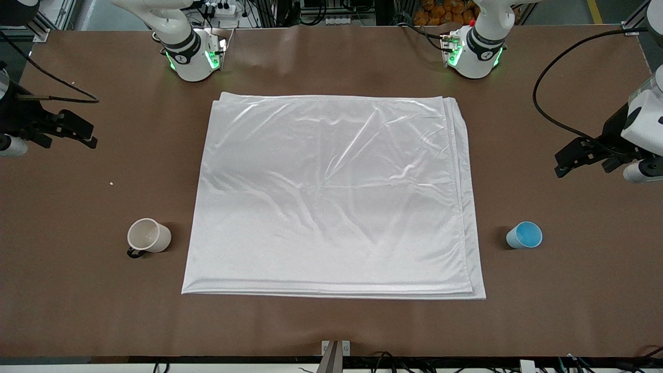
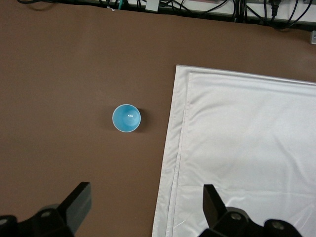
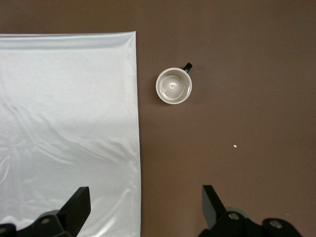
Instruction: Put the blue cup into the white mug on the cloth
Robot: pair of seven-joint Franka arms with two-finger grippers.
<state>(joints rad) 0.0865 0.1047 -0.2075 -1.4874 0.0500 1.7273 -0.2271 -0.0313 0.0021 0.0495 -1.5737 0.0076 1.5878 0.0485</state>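
A: Front view first: where's your blue cup [image 1: 524, 235]?

B: On bare table beside the cloth [image 1: 331, 197], toward the left arm's end; your left gripper [image 1: 582, 155] hangs wide open above it.

A: And the white mug [image 1: 149, 236]?

B: Upright at the right arm's end, near the wide-open right gripper [image 1: 70, 129].

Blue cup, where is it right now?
The blue cup stands upright on the bare brown table, beside the cloth toward the left arm's end. It is not in the white mug, which is past the cloth's other edge.
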